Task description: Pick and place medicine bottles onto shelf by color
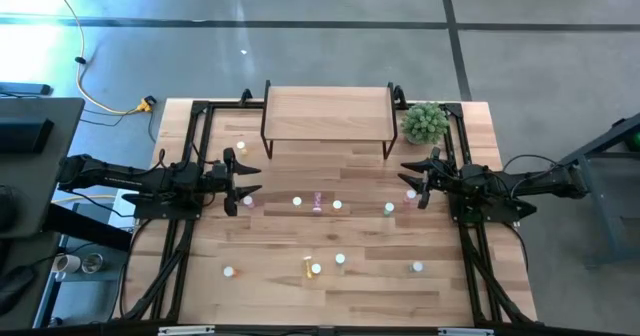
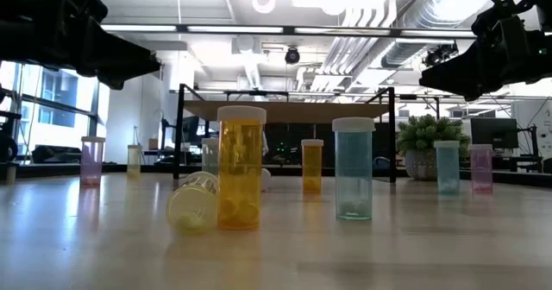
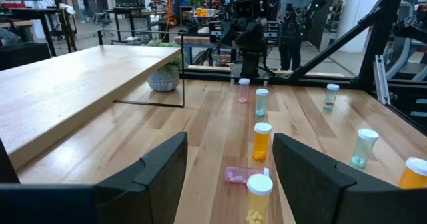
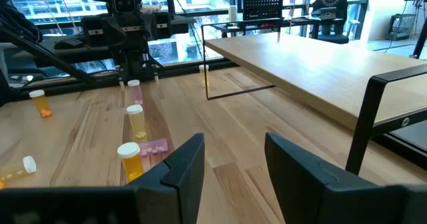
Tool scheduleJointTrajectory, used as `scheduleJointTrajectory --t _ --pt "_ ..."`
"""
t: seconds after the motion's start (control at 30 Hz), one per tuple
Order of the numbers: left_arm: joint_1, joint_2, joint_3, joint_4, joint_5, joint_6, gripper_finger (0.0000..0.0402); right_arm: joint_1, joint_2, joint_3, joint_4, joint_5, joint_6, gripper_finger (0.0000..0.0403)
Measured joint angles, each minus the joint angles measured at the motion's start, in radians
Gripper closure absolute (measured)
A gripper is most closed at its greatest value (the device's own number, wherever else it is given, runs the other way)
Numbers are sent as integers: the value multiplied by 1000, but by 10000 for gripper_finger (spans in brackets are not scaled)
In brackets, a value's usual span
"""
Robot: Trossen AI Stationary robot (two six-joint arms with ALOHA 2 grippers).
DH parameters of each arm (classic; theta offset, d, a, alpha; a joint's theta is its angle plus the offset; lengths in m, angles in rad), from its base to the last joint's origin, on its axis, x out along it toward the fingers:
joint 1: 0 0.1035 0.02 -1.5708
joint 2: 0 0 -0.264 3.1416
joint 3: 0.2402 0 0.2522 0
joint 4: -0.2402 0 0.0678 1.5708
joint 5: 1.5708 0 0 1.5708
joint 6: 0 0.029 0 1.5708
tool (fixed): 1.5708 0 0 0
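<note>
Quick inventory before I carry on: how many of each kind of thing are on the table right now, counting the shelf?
Medicine bottles: 12, all on the tabletop, none on the shelf
Shelf: 1
Potted plant: 1
Total: 14
</note>
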Motion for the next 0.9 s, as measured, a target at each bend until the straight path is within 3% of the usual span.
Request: scheduleJointTrajectory --t 0.9 --pt "0 0 0 5 -11 0 190 0 0 0 0 0 0 253"
